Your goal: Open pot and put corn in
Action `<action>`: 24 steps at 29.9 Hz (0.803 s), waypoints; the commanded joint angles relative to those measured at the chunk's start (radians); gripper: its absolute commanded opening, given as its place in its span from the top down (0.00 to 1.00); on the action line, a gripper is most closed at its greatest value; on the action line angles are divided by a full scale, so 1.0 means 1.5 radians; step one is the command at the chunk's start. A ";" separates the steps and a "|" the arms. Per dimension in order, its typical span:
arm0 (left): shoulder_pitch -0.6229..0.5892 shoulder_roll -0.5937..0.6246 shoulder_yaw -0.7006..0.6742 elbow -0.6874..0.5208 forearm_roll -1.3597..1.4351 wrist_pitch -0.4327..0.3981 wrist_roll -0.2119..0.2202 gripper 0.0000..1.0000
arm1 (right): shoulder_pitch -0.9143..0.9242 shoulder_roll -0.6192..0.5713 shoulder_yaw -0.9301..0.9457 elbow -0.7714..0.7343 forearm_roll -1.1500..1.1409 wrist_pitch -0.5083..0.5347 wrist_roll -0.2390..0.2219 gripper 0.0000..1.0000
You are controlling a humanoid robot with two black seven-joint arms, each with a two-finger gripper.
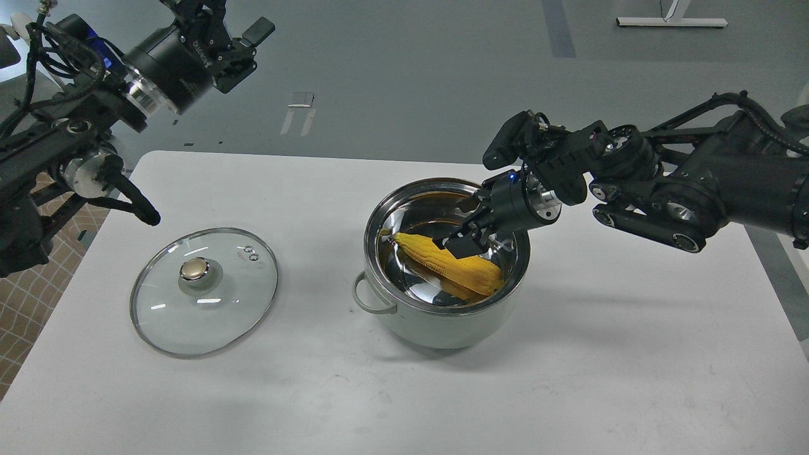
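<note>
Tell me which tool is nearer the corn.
Right. The right tool reaches into the pot, right at the corn. The left tool is raised far off to the left, above the table.

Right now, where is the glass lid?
In the head view, the lid lies flat on the white table, knob up, to the left of the pot and apart from it.

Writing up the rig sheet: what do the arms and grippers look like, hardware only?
Both arms are black, with silver metal rings at the joints and exposed black cables. The left gripper sits on a thick black cylinder with white lettering. The right gripper has short black fingers and a small blue light behind them.
</note>
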 commanded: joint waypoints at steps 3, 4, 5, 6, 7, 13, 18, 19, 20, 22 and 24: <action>0.001 0.000 0.000 0.001 0.000 0.003 -0.002 0.02 | 0.048 -0.051 0.045 -0.027 0.110 0.000 0.000 0.02; 0.001 0.000 0.000 0.001 -0.001 0.010 -0.002 0.02 | 0.048 -0.064 0.067 -0.038 0.132 -0.001 0.000 0.01; 0.001 0.000 -0.001 0.001 -0.001 0.013 -0.002 0.02 | 0.048 -0.071 0.080 -0.043 0.140 -0.001 0.000 0.01; 0.001 -0.002 -0.001 0.001 -0.001 0.018 -0.002 0.02 | 0.043 -0.087 0.109 -0.051 0.156 -0.001 0.000 0.01; 0.002 -0.004 -0.004 0.002 -0.001 0.018 -0.002 0.02 | 0.037 -0.105 0.137 -0.058 0.179 -0.005 0.000 0.01; 0.015 -0.029 -0.033 0.024 -0.010 0.011 -0.002 0.02 | -0.061 -0.160 0.271 -0.066 0.327 -0.056 0.000 0.00; 0.020 -0.059 -0.036 0.064 -0.012 0.008 -0.002 0.02 | -0.149 -0.172 0.375 -0.068 0.338 -0.100 0.000 0.00; 0.020 -0.065 -0.036 0.073 -0.012 0.007 -0.002 0.02 | -0.162 -0.172 0.392 -0.068 0.338 -0.113 0.000 0.00; 0.020 -0.080 -0.036 0.091 -0.012 0.004 -0.002 0.02 | -0.193 -0.165 0.432 -0.077 0.338 -0.134 0.000 0.00; 0.020 -0.095 -0.037 0.112 -0.013 -0.004 -0.002 0.02 | -0.218 -0.158 0.476 -0.092 0.339 -0.138 0.000 0.00; 0.020 -0.128 -0.043 0.169 -0.016 -0.032 -0.002 0.02 | -0.266 -0.125 0.561 -0.110 0.341 -0.136 0.000 0.00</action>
